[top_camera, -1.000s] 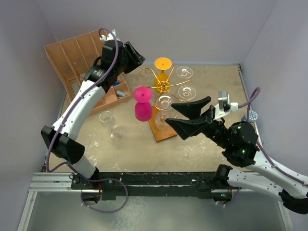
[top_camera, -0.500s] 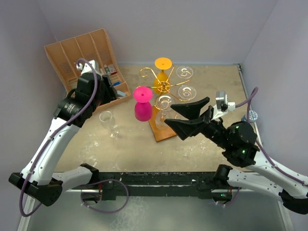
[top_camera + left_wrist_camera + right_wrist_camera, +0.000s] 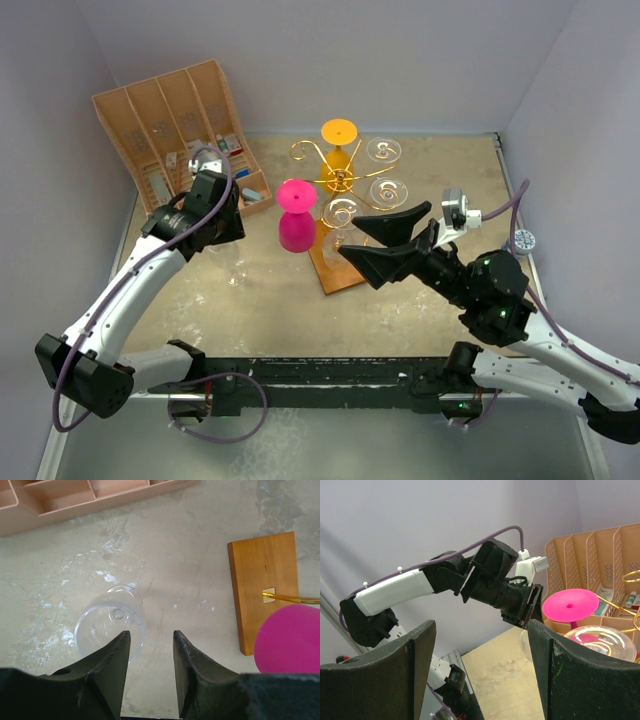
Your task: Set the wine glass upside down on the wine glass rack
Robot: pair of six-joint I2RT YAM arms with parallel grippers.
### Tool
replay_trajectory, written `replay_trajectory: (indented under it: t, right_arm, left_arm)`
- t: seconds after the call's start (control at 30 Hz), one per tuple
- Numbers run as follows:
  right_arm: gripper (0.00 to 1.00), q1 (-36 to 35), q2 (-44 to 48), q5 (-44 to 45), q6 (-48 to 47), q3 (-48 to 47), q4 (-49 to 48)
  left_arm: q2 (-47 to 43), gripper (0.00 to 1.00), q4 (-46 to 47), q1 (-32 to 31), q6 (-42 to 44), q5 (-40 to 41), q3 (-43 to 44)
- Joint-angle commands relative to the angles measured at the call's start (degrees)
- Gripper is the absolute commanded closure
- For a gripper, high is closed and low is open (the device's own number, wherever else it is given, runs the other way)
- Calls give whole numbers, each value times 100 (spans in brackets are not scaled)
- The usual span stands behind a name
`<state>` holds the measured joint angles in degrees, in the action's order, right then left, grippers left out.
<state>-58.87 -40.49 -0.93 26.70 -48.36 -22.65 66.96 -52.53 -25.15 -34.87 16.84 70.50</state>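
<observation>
I had the left end effector [image 3: 150, 639] hovering over the clear wine glass [image 3: 111, 625], jaws part open and gripping nothing. The glass stood upright on the counter [image 3: 200, 555], apart from the gold rack [image 3: 340, 180] and to its left. Its bowl sat under one finger rather than in the gap, so I judged I should slide across to centre it, come down around the bowl, and close gently before inverting it. The right end effector [image 3: 352, 237] hung wide open and empty beside the rack.
</observation>
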Motion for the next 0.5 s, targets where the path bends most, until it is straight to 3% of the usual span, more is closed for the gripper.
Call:
replay_trajectory:
  t: [0.0, 0.3, 0.47]
  right_arm:
    - [25, -19, 80, 114, 83, -165, -157]
    - [25, -19, 115, 137, 101, -143, -156]
    - [25, -19, 59, 111, 123, -147, -208]
  left_arm:
    - [127, 63, 134, 16, -73, 36, -147]
    - [224, 64, 40, 14, -171, 116, -337]
    - [274, 73, 201, 18, -142, 144, -480]
